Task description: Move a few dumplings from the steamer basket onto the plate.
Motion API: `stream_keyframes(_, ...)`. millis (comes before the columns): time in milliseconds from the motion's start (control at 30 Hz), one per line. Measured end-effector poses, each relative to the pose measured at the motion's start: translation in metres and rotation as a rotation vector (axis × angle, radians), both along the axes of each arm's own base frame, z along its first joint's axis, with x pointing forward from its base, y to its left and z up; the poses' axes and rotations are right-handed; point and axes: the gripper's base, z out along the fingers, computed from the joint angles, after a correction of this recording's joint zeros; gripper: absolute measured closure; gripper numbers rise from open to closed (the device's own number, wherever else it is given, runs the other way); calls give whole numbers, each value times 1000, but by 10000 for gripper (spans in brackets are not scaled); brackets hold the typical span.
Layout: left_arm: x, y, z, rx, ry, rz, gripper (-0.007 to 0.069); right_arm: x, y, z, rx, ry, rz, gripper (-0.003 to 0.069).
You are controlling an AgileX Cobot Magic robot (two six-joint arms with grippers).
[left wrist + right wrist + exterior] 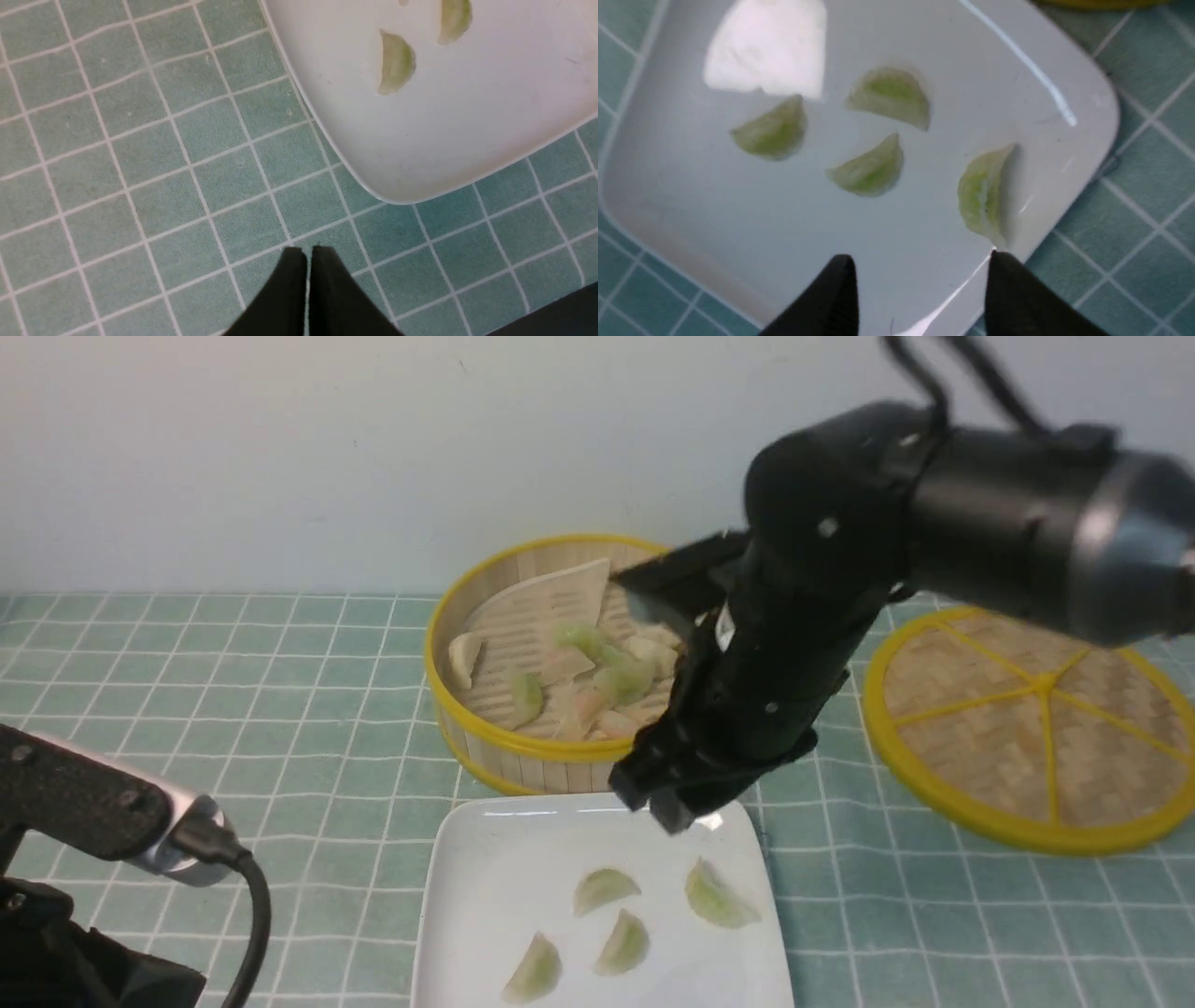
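With four dumplings (607, 889) on the plate (499, 915), the right gripper (661, 807) hovers released over its far edge, more in the basket (523, 747) just beyond, nearer this arm than the clenched, empty left gripper (307, 252).

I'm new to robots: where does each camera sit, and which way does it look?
Front view: between left arm and right arm, facing forward at basket, lid, plate; both show.
Left wrist view: on left arm, facing down at tablecloth; shut left gripper shows.
Right wrist view: on right arm, facing down at dumplings; open right gripper shows.
All share the plate.
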Motion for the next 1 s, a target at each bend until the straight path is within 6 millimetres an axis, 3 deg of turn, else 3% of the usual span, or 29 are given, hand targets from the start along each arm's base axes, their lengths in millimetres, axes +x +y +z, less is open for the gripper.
stream_keyframes(100,0,0,0,-2,-6,1,631,-34,-34,71,105,-175,-24,568)
stream_keyframes(167,1,0,1,-4,-10,1,631,-47,-46,88,133,-225,-40,617)
stream_keyframes(200,2,-1,1,-12,-24,3,631,-68,-67,110,167,-294,-66,648)
stream_keyframes(300,5,-3,4,-45,-64,9,631,-110,-109,127,228,-420,-116,670)
stream_keyframes(400,8,-5,7,-84,-110,17,631,-146,-144,123,307,-566,-131,672)
stream_keyframes(467,11,-7,10,-105,-138,22,631,-168,-165,113,376,-666,-145,672)
stream_keyframes(500,12,-7,11,-115,-152,24,631,-182,-177,98,422,-727,-149,672)
stream_keyframes(533,12,-7,11,-117,-155,25,631,-186,-180,101,447,-748,-154,672)
stream_keyframes(633,15,-8,14,-136,-196,31,631,-227,-216,68,657,-959,-191,673)
stream_keyframes(733,17,-9,12,-151,-220,38,631,-253,-241,39,803,-1077,-249,673)
stream_keyframes(867,19,-10,9,-174,-240,48,631,-259,-251,20,823,-1115,-300,673)
stream_keyframes(1000,17,-10,5,-203,-259,58,631,-256,-251,15,785,-1118,-311,673)
